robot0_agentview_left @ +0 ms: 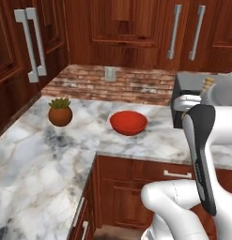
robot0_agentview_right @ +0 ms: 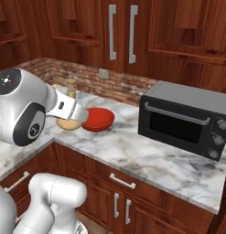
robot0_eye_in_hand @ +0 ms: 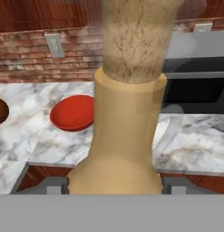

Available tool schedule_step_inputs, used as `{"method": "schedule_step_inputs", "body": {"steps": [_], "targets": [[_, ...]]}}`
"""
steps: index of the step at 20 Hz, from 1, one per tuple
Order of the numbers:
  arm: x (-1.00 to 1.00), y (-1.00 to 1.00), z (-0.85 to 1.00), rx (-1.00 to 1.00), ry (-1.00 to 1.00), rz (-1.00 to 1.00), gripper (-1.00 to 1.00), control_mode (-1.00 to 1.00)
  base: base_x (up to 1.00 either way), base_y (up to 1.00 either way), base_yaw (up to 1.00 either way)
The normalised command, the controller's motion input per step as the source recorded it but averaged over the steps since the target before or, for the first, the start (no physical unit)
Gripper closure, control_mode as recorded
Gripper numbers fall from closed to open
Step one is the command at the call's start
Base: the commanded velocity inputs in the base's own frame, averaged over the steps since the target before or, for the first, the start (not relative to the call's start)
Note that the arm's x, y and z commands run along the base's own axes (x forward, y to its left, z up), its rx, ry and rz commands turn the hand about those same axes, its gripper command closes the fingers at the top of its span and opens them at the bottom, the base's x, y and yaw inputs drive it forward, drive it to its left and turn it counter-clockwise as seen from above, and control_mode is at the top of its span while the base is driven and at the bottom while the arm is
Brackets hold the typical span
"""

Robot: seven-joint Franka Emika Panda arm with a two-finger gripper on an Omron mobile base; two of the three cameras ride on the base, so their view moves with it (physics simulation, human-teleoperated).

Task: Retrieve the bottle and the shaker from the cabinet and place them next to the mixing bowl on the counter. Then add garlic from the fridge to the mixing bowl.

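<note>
My gripper (robot0_eye_in_hand: 114, 186) is shut on the bottle (robot0_eye_in_hand: 124, 122), a tan bottle with a bulbous base and a speckled narrow neck, held upright. In the right base view the bottle (robot0_agentview_right: 68, 122) hangs under my hand, just left of the mixing bowl (robot0_agentview_right: 98, 119) in the picture. Its neck (robot0_agentview_left: 207, 86) pokes up behind my arm in the left base view. The glossy red mixing bowl (robot0_agentview_left: 128, 122) sits on the marble counter (robot0_agentview_left: 42, 159), beyond and to the left of the bottle in the hand view (robot0_eye_in_hand: 73, 112).
A black microwave (robot0_agentview_right: 183, 119) stands on the counter to the right of the bowl. A brown pot with a green plant (robot0_agentview_left: 60, 114) sits to the bowl's left. Wooden wall cabinets with bar handles (robot0_agentview_right: 121, 34) hang above a brick backsplash (robot0_agentview_left: 112, 84).
</note>
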Motion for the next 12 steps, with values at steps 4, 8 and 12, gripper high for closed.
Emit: {"method": "schedule_step_inputs", "body": {"steps": [4, 8, 12], "targets": [[0.00, 0.00, 0.00, 0.00, 0.00, 0.00, 1.00, 1.00, 0.57, 0.19, -0.19], [0.00, 0.00, 0.00, 0.00, 0.00, 0.00, 1.00, 1.00, 0.57, 0.20, -0.17], [0.00, 0.00, 0.00, 0.00, 0.00, 0.00, 1.00, 1.00, 0.36, 0.11, -0.13]]}}
